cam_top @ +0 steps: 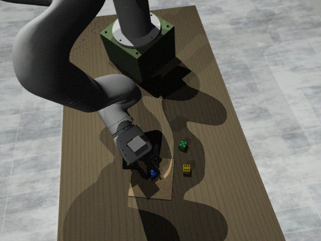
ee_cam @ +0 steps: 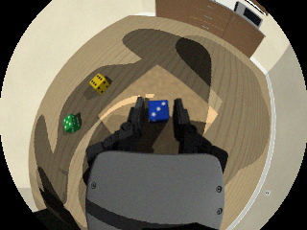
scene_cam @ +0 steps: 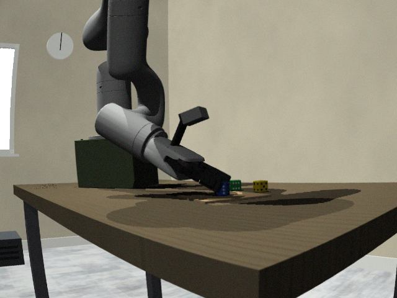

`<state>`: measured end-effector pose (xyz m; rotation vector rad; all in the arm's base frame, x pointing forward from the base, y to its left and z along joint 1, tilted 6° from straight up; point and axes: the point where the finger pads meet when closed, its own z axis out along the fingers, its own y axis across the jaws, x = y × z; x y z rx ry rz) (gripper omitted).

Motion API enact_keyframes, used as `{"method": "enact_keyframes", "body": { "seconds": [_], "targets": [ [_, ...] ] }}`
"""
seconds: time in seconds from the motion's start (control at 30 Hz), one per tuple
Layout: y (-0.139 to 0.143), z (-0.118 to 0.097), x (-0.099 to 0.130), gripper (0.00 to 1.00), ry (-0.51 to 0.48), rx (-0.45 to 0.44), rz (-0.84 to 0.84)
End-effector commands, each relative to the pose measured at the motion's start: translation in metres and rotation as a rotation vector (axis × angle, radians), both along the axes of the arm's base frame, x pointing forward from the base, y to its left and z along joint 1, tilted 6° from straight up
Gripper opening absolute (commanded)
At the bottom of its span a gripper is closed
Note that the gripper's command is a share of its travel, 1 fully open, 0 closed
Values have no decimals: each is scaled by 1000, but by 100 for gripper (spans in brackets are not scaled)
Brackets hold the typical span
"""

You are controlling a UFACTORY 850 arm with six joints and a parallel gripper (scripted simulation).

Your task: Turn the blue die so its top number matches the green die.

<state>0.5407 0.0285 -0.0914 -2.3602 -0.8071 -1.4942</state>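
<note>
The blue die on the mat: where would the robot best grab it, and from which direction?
Likely by two opposite flat side faces of the blue die, coming in low from the robot base's side as the gripper does here. The die lies flat on the mat, and one finger already stands on each side.

Wall clock [scene_cam: 59, 45] – window [scene_cam: 6, 99] beside it.

Looks like a plain room set up as a robot test space. Beige walls, a wall clock [scene_cam: 59, 45], a window [scene_cam: 6, 99], grey tiled floor [cam_top: 280, 78], and one wooden table [scene_cam: 224, 224].
</note>
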Motion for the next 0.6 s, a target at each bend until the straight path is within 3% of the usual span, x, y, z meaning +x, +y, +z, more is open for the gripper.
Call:
{"method": "enact_keyframes", "body": {
  "seconds": [0.0, 0.23, 0.57],
  "targets": [
    [-6, 7, -10, 42, -1, 0, 0],
    [-16, 16, -25, 42, -1, 0, 0],
    [-16, 19, -26, 42, -1, 0, 0]
  ]
}}
